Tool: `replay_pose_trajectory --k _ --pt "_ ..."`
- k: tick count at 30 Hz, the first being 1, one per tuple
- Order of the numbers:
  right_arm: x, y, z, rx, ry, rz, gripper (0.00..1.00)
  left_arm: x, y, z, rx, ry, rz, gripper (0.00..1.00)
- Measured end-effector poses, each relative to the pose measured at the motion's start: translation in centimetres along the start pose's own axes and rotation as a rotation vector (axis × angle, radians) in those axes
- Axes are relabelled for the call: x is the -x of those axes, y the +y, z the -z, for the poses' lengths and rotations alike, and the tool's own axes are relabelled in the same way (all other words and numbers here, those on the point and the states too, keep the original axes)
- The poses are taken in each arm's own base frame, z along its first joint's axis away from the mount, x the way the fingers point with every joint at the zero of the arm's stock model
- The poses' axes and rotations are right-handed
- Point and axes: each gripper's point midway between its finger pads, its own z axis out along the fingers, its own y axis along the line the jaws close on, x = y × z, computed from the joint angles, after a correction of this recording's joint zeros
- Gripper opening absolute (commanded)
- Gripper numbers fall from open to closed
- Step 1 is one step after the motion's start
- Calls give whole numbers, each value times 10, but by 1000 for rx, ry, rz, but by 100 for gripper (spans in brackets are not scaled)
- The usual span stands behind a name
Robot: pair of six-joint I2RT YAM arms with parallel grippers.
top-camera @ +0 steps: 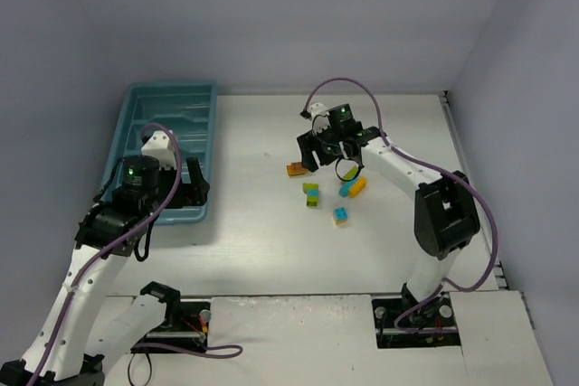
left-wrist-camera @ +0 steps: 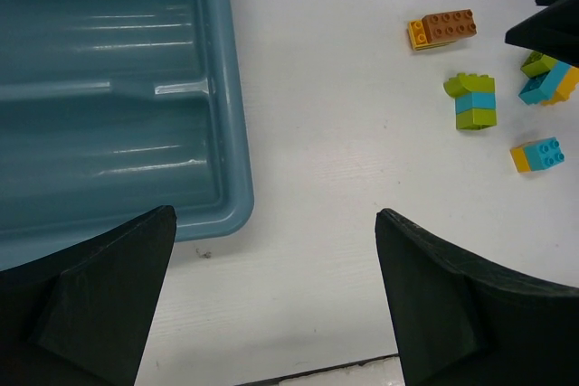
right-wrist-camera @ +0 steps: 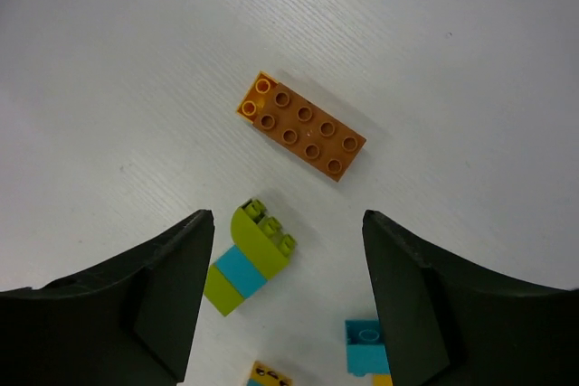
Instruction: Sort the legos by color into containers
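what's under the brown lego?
An orange brick: one end with two studs sticks out past the brown lego. The rest is covered by the brown one, so its full length can't be seen.

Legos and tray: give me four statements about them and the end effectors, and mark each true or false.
1. The brown lego sits on top of an orange lego. True.
2. The tray already holds several legos. False: the compartments that show hold none.
3. The right end effector grips the lime and cyan stack. False: its jaws stand apart above the stack, which lies on the table.
4. The left end effector is open, near the tray's corner. True.
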Motion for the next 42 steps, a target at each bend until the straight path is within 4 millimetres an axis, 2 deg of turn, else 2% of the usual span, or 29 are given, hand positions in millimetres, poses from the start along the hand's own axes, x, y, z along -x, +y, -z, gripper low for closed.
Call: replay_pose_trajectory --k 3,7,11,17,21,25,28,29,32,33,34,35,37,38,42 --pt "-4 -2 -14 38 36 108 70 0 -1 0 -8 2 0 85" --pt "-22 -5 -31 75 112 220 76 -1 -3 0 -20 6 0 85" --pt "-32 -9 -46 76 163 318 79 -4 -5 0 -29 14 -1 85" --pt "-30 -10 -61 61 192 442 85 -7 -6 -2 -36 24 -1 85" --pt "-23 -12 -70 43 193 503 85 -7 -6 -1 -40 26 -1 85" --pt "-26 -15 -84 40 212 533 83 -7 -7 0 -48 24 0 85" --pt "-36 -17 -94 46 238 538 74 -7 -8 2 -52 18 1 85" --pt "-38 -16 -96 54 241 532 64 -6 -8 2 -52 15 1 85" --pt "-35 -16 -96 49 234 528 45 -5 -8 5 -55 6 2 85" --pt "-35 -15 -96 50 234 519 33 -5 -8 5 -56 3 2 85" --pt "-35 -14 -96 51 235 515 28 -5 -8 6 -58 2 3 85" --pt "-35 -13 -97 53 232 504 17 -6 -9 6 -60 2 5 85" --pt "-34 -8 -97 62 225 467 5 -10 -8 4 -62 11 6 85" --pt "-35 -5 -98 69 221 452 0 -11 -9 3 -63 15 8 85" --pt "-37 8 -96 112 191 365 0 -16 -13 -2 -91 25 10 85"
